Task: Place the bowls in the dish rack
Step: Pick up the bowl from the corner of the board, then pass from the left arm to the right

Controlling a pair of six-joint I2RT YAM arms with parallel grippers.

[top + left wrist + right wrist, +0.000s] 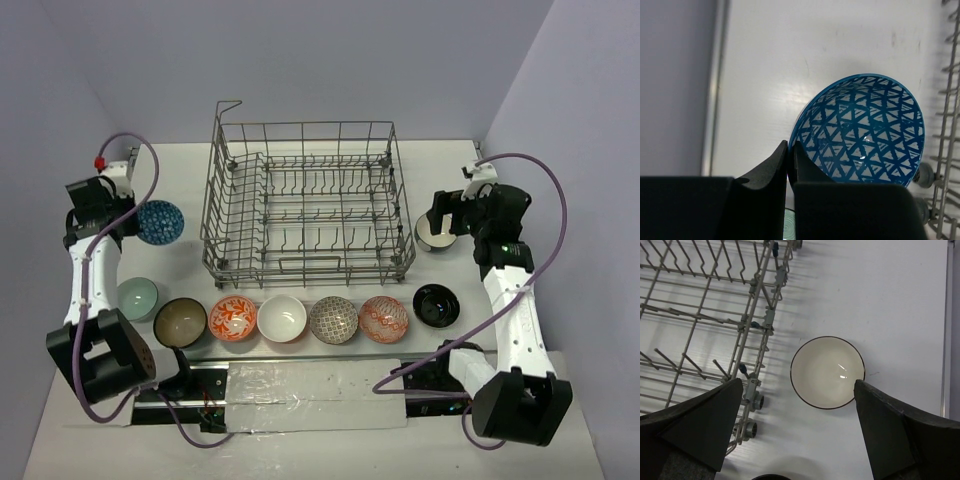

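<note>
**Blue bowl held left of the rack; cream bowl waited under the right gripper**

The left gripper (790, 150) was pressed together on the near rim of a blue triangle-patterned bowl (865, 130), pinching the thin wall between its fingers. The bowl was tipped, with its patterned inside turned toward the wrist camera. It appeared to be off the surface (180, 160), though the frames did not settle that.

The relation that mattered was sideways. The dish rack (305, 124) lay to the right of this bowl, just beside it, and its wires showed at the right edge of the left wrist view. The left arm was plainly the nearer one to the rack's left wall. By my judgement, the coming move called for carrying the bowl rightward over that wall and setting it on edge between the tines.

On the other side, the right gripper (799, 386) was spread wide and held nothing. It hung above a cream bowl with a dark rim (827, 372), which sat upright on the surface just beside the rack's right wall. The bowl lay between the two fingers' lines, a little toward the right-hand one.

The rack itself held no bowls. Seven more waited in a row along its near side, from the pale green bowl (137, 297) on the left to the black bowl (437, 305) on the right.
</note>
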